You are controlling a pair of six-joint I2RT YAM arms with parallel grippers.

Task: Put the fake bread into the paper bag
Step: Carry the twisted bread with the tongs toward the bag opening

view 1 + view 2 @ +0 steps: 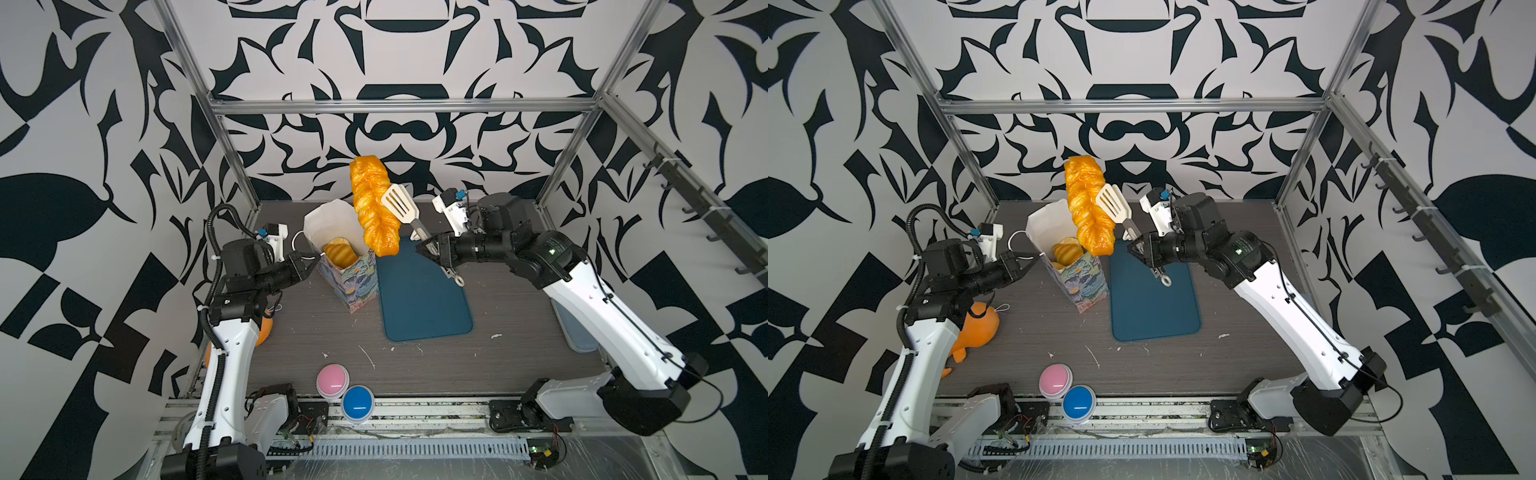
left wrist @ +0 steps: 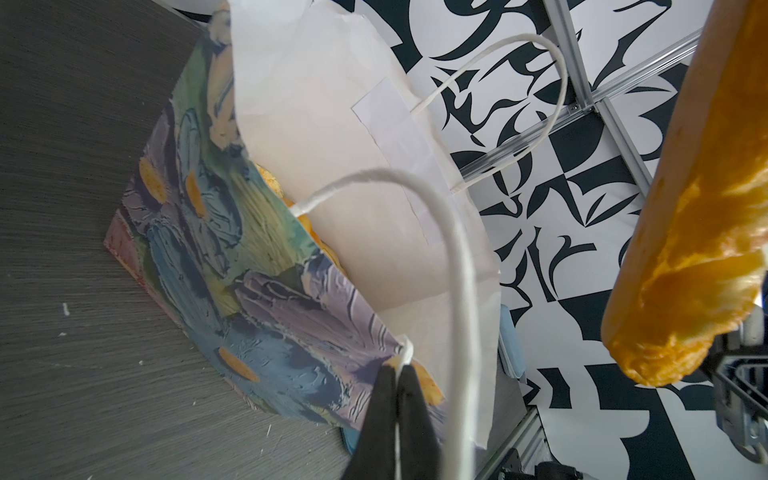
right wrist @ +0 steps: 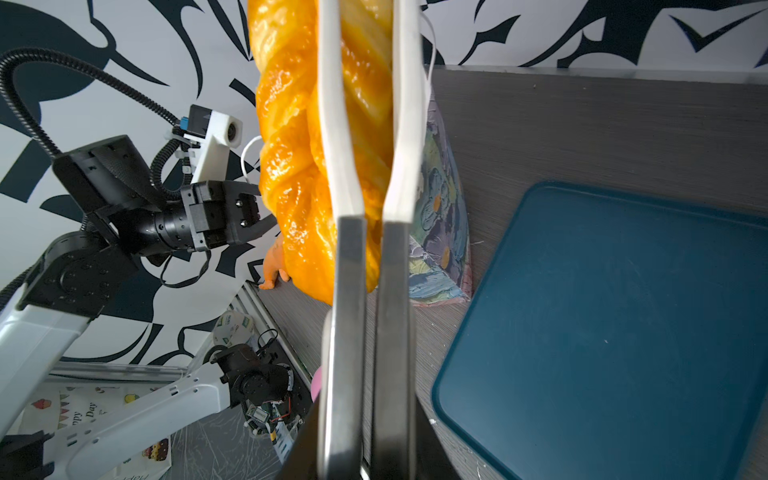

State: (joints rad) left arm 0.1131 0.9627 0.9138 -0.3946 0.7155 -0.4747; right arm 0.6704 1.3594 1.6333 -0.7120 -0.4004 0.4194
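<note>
1. Hanging clear of the table [image 1: 498,353]: one loaf [image 1: 374,203], braided and glossy orange. It is standing nearly upright in the air, with its lower end near the bag's mouth but outside it.
2. One pair of tongs [image 1: 401,205], with two white slotted heads on two metal arms, is clamping the loaf partway along its length.
3. One right gripper [image 1: 430,249] is squeezing the two tong arms, its fingers pressing in on them from either side.
4. One bag [image 1: 353,286] is standing upright on the table with its mouth gaping open, just beside the mat. It is showing a painterly print outside and plain white inside.
5. Pastries [image 1: 340,253] are lying inside the bag. At least two golden ones are showing in the top right view, and how many are lying beneath cannot be told.
6. Two handles [image 2: 466,291] of white cord are looping up, one from each long side of the bag's mouth.
7. One left gripper [image 2: 399,370] is pinching the nearer handle where the cord is meeting the bag's rim, its fingers pressing together on it.
8. One mat [image 1: 424,299], dark blue with rounded corners, is lying flat on the table under the right gripper.
9. Two buttons [image 1: 332,380], one pink and one blue, both domed, are sitting side by side and touching at the table's front edge.
10. One toy [image 1: 980,324], orange, is lying on the table beside the left arm, which is partly hiding it.
</note>
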